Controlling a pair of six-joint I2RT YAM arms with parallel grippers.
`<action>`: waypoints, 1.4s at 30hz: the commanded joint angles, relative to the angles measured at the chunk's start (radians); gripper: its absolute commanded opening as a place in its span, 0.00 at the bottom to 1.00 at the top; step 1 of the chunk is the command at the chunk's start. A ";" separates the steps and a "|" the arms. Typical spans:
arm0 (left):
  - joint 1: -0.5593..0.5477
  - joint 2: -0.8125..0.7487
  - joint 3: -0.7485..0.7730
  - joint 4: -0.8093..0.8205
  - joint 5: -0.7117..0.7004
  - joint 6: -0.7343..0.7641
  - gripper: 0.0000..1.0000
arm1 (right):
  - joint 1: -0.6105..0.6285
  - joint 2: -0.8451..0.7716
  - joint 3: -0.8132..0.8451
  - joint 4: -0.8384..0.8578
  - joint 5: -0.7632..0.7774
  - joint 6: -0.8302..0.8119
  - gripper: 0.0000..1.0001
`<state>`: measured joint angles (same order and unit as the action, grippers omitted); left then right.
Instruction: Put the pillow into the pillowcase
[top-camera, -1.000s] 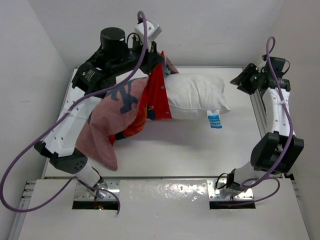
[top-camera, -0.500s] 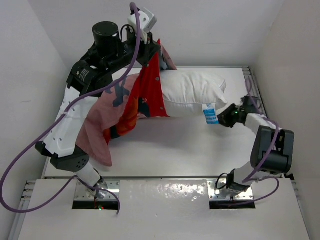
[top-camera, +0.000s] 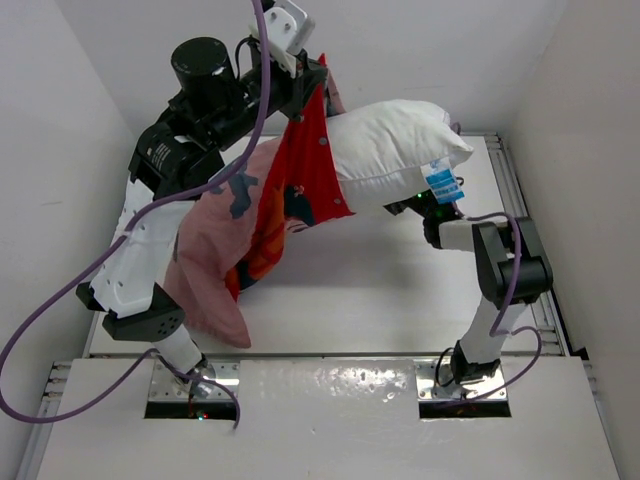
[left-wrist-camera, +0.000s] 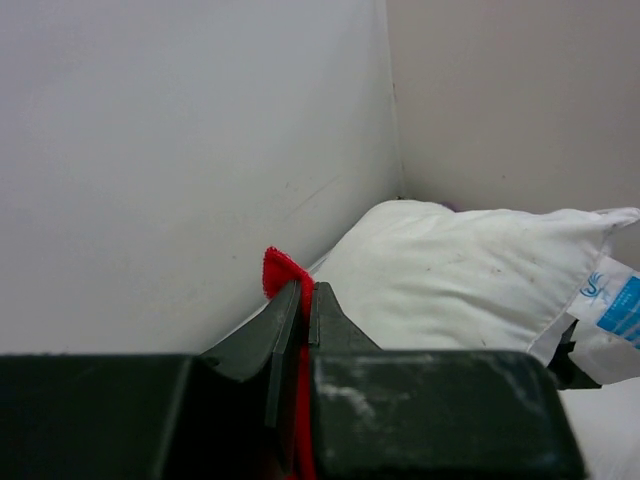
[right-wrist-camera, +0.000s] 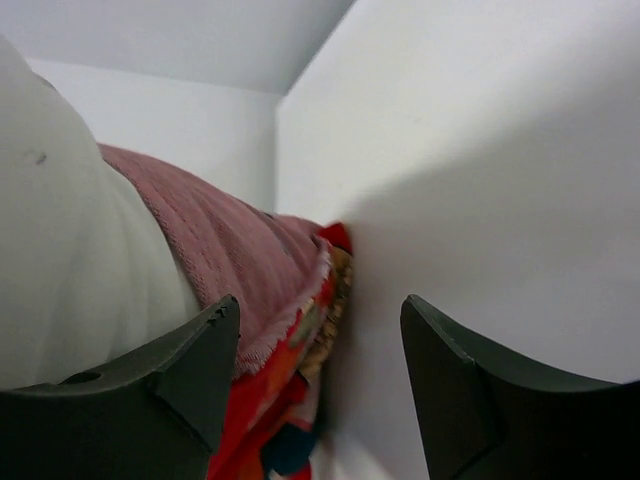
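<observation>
The white pillow (top-camera: 395, 145) lies at the back of the table, its left end inside the mouth of the red pillowcase (top-camera: 300, 180), its right end with the blue tag (top-camera: 441, 184) tilted up. My left gripper (top-camera: 312, 84) is shut on the pillowcase's red edge (left-wrist-camera: 283, 268) and holds it high; the pinkish inside (top-camera: 215, 270) hangs beside the left arm. The left wrist view shows the pillow (left-wrist-camera: 470, 280) beyond the jaws. My right gripper (top-camera: 412, 208) is open beneath the pillow's raised right end; its view (right-wrist-camera: 320, 335) shows the pillow (right-wrist-camera: 60, 270) to the left and the pillowcase (right-wrist-camera: 240, 270) ahead.
White walls close in the table (top-camera: 380, 290) at the back and both sides. The right arm (top-camera: 500, 265) bends over the table's right part. A metal rail (top-camera: 520, 210) runs along the right edge.
The right arm swung in from the far right edge to under the pillow's tag end, which has risen. The left gripper lifted the pillowcase edge slightly higher.
</observation>
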<state>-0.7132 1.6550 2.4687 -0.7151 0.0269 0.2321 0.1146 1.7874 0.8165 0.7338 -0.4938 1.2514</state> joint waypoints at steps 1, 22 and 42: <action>-0.025 -0.055 0.082 0.264 -0.007 0.021 0.00 | 0.045 0.043 0.018 0.363 0.017 0.177 0.65; -0.037 -0.060 0.053 0.258 -0.120 0.124 0.00 | 0.185 -0.114 0.029 0.110 0.066 0.217 0.00; -0.034 -0.060 0.058 0.327 -0.174 0.075 0.00 | -0.035 -0.626 0.268 -0.789 0.256 -0.321 0.12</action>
<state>-0.7040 1.6043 2.4512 -0.5598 -0.2165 0.3435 0.0769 1.1244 1.3529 -0.0113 -0.2420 0.8776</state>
